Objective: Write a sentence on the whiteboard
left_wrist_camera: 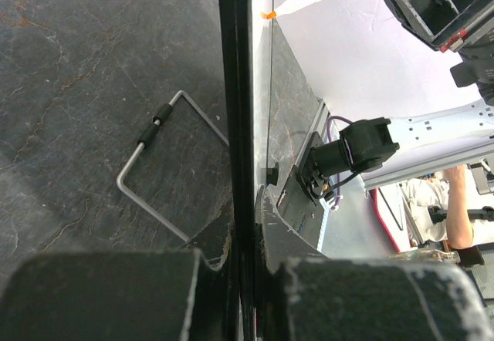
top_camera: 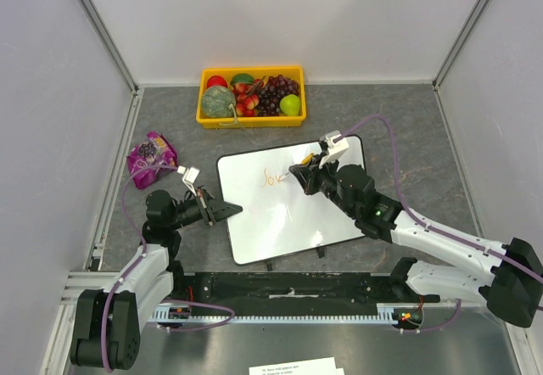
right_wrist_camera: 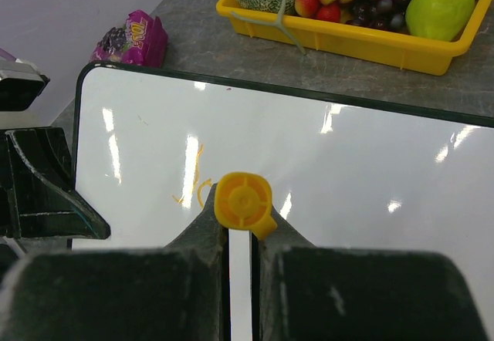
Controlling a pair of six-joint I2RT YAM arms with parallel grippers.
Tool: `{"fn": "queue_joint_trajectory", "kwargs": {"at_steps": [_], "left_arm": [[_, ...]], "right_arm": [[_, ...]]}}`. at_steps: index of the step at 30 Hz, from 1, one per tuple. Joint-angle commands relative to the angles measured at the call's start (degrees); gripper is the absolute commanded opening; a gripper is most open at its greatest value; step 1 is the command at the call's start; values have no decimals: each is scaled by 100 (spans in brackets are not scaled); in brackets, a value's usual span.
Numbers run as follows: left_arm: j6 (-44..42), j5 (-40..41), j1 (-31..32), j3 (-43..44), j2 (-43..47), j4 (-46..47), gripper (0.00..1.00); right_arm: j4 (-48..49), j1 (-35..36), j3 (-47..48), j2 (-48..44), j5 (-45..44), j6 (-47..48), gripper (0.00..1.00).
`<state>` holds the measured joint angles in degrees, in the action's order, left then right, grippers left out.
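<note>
Lying near the middle of the table [top_camera: 407,129], turned a little askew, the whiteboard [top_camera: 288,214] is being steadied for writing. It is being judged as stiff, light and glossy, so it is likely to be sliding or pivoting under the pen's push unless it is being pinned. The thin black frame at an edge is being taken as the sensible place for a hold, since the slick face offers nothing to pinch and a grip there would be smearing wet ink.

The sentence [top_camera: 273,176] is being written in the upper left part of the board. Only a few thin orange letters are showing, so most of the writing is being judged as not yet done. Just right of those letters the right tool [top_camera: 304,174] is being held over the board, its jaws closed tight on a marker [right_wrist_camera: 243,200]. The marker's yellow-orange end is being seen from behind in the wrist view; its tip is hidden, so contact with the board cannot be told.

At the board's left edge the left tool [top_camera: 225,209] is being clamped shut on the frame, the rim being seen edge-on between its fingers in its own wrist view. Beyond the far edge, well apart, a yellow tray [top_camera: 251,122] of fruit is standing, and a purple snack packet [top_camera: 150,156] is lying near the left wall.
</note>
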<state>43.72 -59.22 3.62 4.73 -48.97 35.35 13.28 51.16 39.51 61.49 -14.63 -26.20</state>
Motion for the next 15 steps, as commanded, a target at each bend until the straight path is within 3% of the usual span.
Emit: {"fn": "queue_joint_trajectory", "kwargs": {"at_steps": [1, 15], "left_arm": [[-637, -2, -1, -104, 10, 7, 2], [-646, -2, -1, -104, 2, 7, 2]], "right_arm": [[-238, -18, -180, -23, 48, 27, 0], [-300, -18, -347, -129, 426, 1, 0]]}}
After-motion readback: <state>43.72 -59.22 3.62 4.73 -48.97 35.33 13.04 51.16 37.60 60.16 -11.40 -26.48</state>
